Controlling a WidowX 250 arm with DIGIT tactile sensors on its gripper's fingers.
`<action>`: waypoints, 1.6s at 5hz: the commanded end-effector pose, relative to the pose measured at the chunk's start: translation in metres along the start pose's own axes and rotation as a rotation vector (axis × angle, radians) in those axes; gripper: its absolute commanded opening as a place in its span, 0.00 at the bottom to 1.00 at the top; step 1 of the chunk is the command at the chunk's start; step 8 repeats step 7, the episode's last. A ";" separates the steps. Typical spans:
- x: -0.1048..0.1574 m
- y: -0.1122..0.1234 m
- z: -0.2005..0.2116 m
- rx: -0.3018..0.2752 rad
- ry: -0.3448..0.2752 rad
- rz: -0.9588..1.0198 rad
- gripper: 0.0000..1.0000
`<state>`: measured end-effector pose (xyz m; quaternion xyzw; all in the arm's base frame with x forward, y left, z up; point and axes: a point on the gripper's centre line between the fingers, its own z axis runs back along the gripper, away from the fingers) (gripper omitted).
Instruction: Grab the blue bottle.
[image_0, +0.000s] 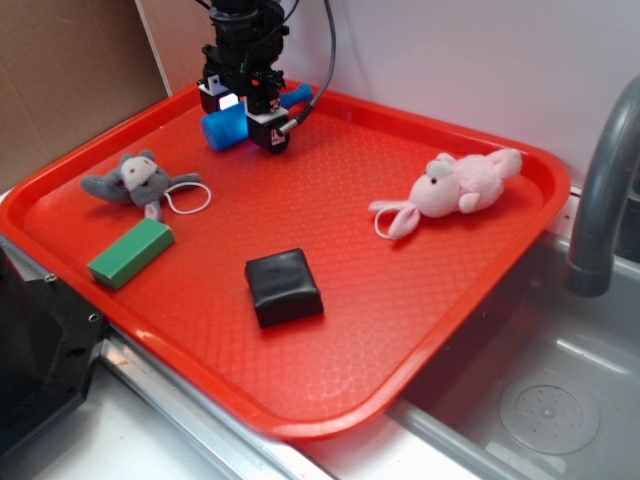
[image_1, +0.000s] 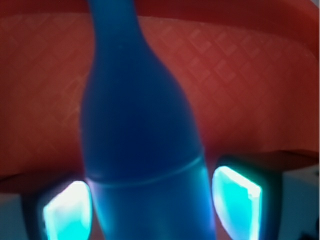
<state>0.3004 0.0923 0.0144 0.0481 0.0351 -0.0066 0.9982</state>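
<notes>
The blue bottle (image_0: 225, 128) lies on its side at the back left of the red tray (image_0: 420, 330), its neck pointing toward the back rim. My gripper (image_0: 243, 113) is lowered over its body, one finger on each side. In the wrist view the bottle (image_1: 142, 150) fills the space between the two pads (image_1: 67, 212), which glow cyan. A thin strip of tray shows between each pad and the bottle. The jaws are open, closely straddling the bottle.
On the tray lie a grey plush mouse (image_0: 135, 182), a green block (image_0: 131, 252), a black block (image_0: 283, 287) and a pink plush bunny (image_0: 455, 188). A metal sink (image_0: 540, 400) and a grey faucet (image_0: 600, 190) are at the right. The tray's back rim is just behind the bottle.
</notes>
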 end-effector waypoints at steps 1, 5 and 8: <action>-0.011 0.001 -0.010 -0.006 0.020 0.023 0.00; -0.113 -0.014 0.157 -0.067 -0.125 0.173 0.00; -0.183 -0.038 0.248 -0.098 -0.269 0.120 0.00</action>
